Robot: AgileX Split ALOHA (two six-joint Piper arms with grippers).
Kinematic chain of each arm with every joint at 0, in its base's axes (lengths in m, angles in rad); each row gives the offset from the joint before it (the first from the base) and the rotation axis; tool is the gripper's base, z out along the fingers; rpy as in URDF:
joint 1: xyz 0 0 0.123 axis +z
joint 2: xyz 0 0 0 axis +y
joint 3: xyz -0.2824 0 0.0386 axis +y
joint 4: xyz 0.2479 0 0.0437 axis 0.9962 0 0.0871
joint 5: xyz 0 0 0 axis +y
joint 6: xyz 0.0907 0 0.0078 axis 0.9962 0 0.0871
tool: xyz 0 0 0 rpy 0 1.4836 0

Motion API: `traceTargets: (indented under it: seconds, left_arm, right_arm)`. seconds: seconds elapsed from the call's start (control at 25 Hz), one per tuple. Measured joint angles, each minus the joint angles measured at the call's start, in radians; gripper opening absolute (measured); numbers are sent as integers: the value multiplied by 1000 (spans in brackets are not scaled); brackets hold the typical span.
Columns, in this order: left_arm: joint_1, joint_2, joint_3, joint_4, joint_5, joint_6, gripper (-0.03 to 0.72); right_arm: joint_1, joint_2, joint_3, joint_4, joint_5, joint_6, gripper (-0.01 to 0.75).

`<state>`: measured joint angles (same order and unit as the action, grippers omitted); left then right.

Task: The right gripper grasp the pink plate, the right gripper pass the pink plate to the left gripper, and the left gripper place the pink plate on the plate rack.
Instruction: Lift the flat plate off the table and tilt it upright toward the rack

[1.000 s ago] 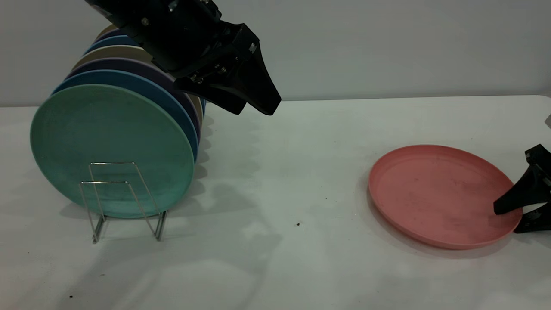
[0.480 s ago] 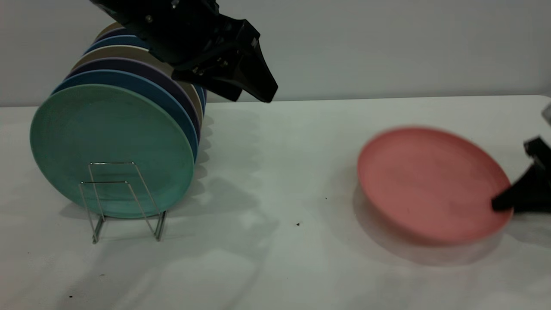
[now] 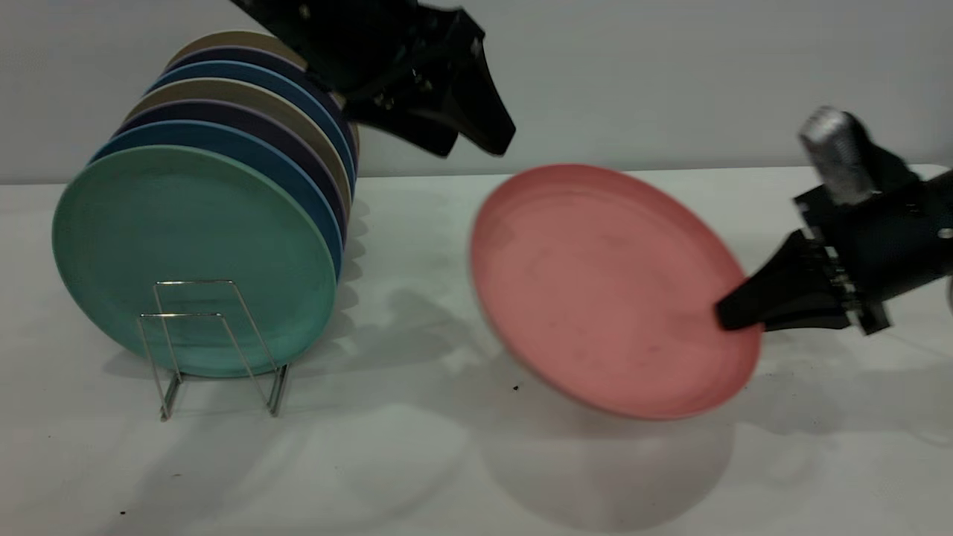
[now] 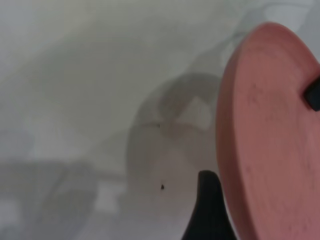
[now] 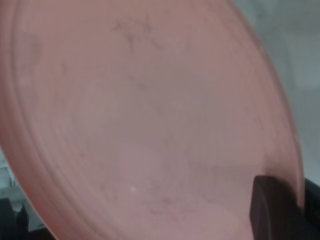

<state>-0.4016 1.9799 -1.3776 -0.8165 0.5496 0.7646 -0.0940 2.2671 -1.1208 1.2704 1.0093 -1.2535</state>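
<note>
Pink plate now airborne, right gripper

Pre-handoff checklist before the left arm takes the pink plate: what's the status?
1. Right end effector clamped on the pink plate at its rim: ok.
2. Plate clear of the table, tilted, shadow beneath it: ok.
3. Left end effector near the plate's upper edge, not yet touching: ok.
4. Left end effector open wide enough for the rim: ok.
5. Free slot on the plate rack in front of the green plate: ok, front wire loops are empty.
6. Grip firm enough for the transfer: cannot tell.
</note>
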Motion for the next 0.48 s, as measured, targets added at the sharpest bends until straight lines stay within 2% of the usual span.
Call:
traceTargets:
  seconds: [0.48]
  left_arm:
    - [0, 56, -7, -6, 16, -28, 587]
  right_arm:
    - [9, 0, 0, 116, 58, -61, 16]
